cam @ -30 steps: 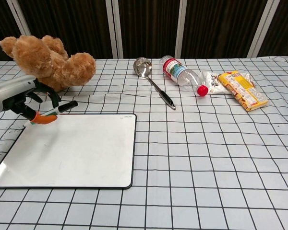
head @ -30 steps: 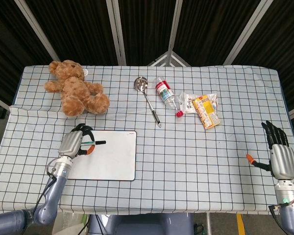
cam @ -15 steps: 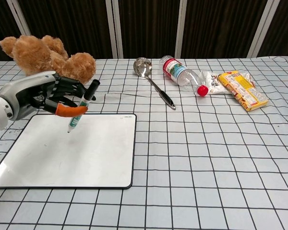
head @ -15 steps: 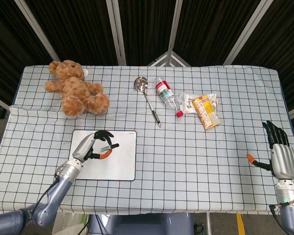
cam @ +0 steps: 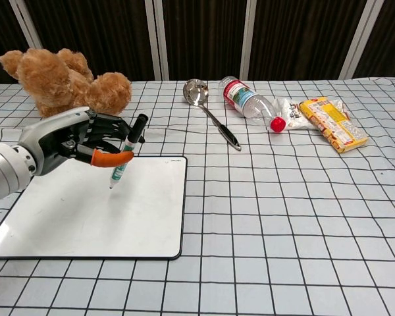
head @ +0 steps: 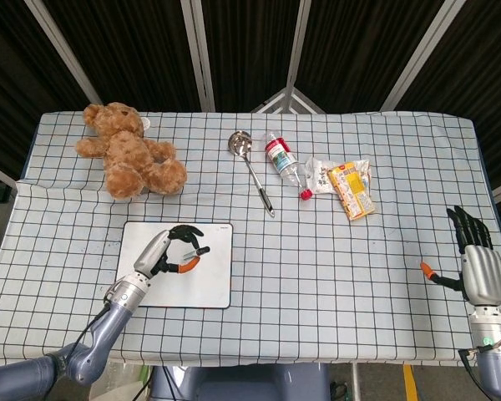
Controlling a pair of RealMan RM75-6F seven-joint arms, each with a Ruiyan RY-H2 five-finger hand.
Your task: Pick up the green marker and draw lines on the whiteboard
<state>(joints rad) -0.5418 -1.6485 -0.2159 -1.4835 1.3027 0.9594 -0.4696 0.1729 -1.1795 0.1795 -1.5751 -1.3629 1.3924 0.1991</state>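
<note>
My left hand (cam: 76,139) (head: 169,251) holds the green marker (cam: 127,157) (head: 189,251) above the whiteboard (cam: 85,217) (head: 209,280). The marker has a black cap end pointing up and away, and its tip points down toward the board's upper middle, close to the surface. Whether the tip touches the board I cannot tell. The board's white surface shows no lines. My right hand (head: 479,266) lies at the table's far right edge with fingers stretched out and nothing in it; only the head view shows it.
A brown teddy bear (cam: 62,82) (head: 127,154) lies behind the whiteboard. A metal ladle (cam: 209,113), a lying plastic bottle (cam: 250,104) with red cap and a yellow snack packet (cam: 332,122) sit at the back middle and right, on the checked tablecloth (cam: 289,217).
My left hand has carried the marker rightward from the board's left edge to over its upper middle, turning it from nearly flat to tip-down. The right hand has stayed still.
</note>
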